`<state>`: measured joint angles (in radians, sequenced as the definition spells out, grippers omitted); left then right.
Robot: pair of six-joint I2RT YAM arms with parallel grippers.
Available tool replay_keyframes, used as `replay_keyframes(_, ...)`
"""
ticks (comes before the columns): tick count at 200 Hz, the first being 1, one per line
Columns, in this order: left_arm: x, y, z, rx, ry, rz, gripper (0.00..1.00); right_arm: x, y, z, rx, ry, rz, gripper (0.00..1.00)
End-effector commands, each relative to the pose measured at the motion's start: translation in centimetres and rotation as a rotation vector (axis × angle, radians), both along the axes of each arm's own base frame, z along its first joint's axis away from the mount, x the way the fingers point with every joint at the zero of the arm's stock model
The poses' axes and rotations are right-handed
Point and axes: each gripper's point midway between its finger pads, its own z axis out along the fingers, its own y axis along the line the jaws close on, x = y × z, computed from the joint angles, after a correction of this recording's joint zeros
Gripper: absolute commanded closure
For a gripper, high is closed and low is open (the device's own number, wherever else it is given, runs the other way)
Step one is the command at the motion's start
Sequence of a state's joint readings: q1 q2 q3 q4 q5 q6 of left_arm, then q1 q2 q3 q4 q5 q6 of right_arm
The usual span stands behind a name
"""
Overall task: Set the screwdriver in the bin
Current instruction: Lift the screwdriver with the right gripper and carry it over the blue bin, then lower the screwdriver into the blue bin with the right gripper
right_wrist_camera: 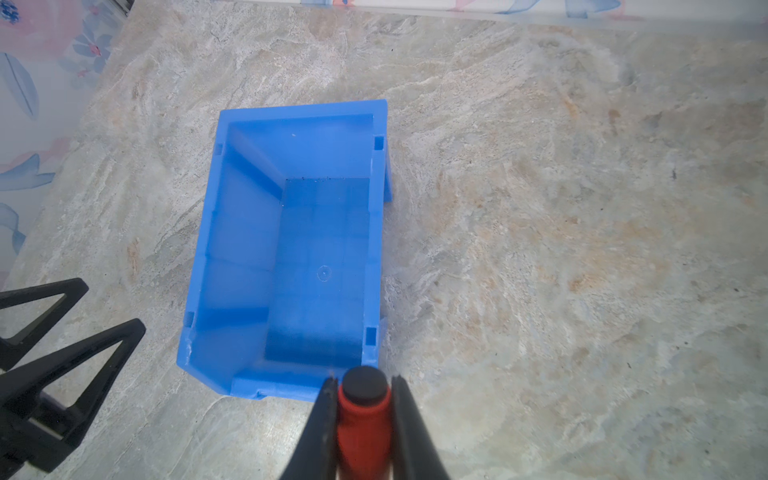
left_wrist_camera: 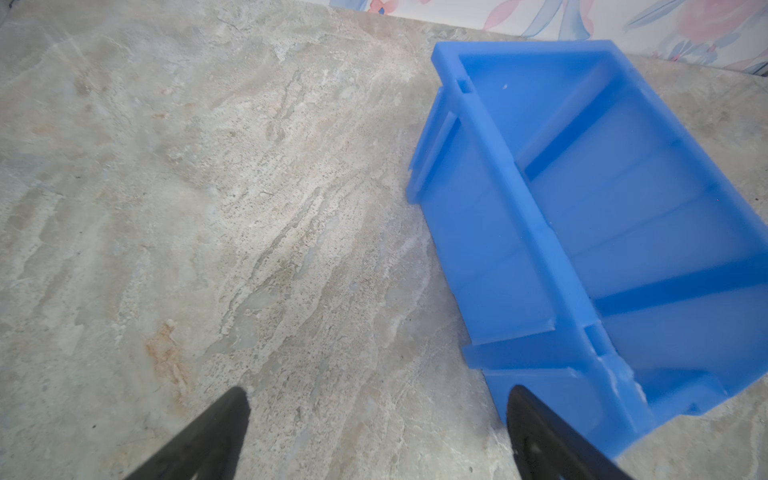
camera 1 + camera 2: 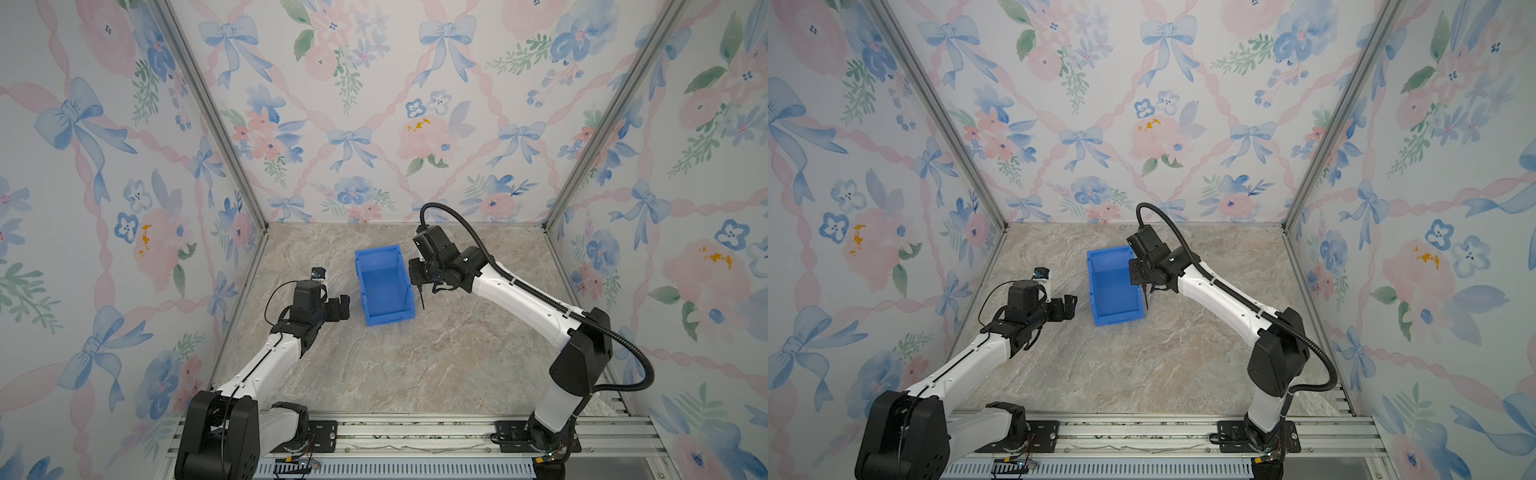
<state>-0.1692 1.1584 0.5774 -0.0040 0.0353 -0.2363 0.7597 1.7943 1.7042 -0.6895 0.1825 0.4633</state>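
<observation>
red screwdriver (image 1: 363, 424) pinched by right end effector (image 1: 363, 379) near bin (image 1: 291, 112); left end effector (image 2: 378, 390) spread.

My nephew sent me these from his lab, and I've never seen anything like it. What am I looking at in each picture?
Two robot arms, left and right, stand at the edge of a marble-patterned table. Each ends in a two-fingered gripper. The two wide pictures come from two cameras overhead that look down on the whole scene. The other two come from small cameras on the arms' wrists, looking out past the fingers. On the table stands a blue bin, empty. The right gripper is shut on a screwdriver with a red handle. In both top views its thin shaft points down just beside the bin's wall, not yet inside. The left gripper is open, holding nothing, next to the bin.
</observation>
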Motion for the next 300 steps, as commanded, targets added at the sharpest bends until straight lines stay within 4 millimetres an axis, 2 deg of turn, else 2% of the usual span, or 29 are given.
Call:
replay_keyframes(1,-0.1,0.2,0.4,-0.009,-0.019,0.003,0.02,0.6,1.9,0.8,0.026,-0.007,0.034,1.00)
replay_keyframes(80,-0.1,0.4,0.6,-0.008,-0.034,0.013,0.02,4.3,8.0,-0.2,0.082,-0.055,0.067,1.00)
replay_keyframes(131,0.0,0.5,0.9,-0.008,-0.046,0.016,0.02,5.7,10.6,-3.8,0.009,-0.037,0.082,1.00)
replay_keyframes(200,0.0,0.6,1.1,-0.011,-0.054,0.019,0.03,6.2,11.2,-8.4,-0.059,0.014,0.075,1.00)
replay_keyframes(300,0.0,1.0,1.6,-0.016,-0.074,0.029,0.03,7.7,11.7,-14.4,-0.015,0.136,0.022,0.98)
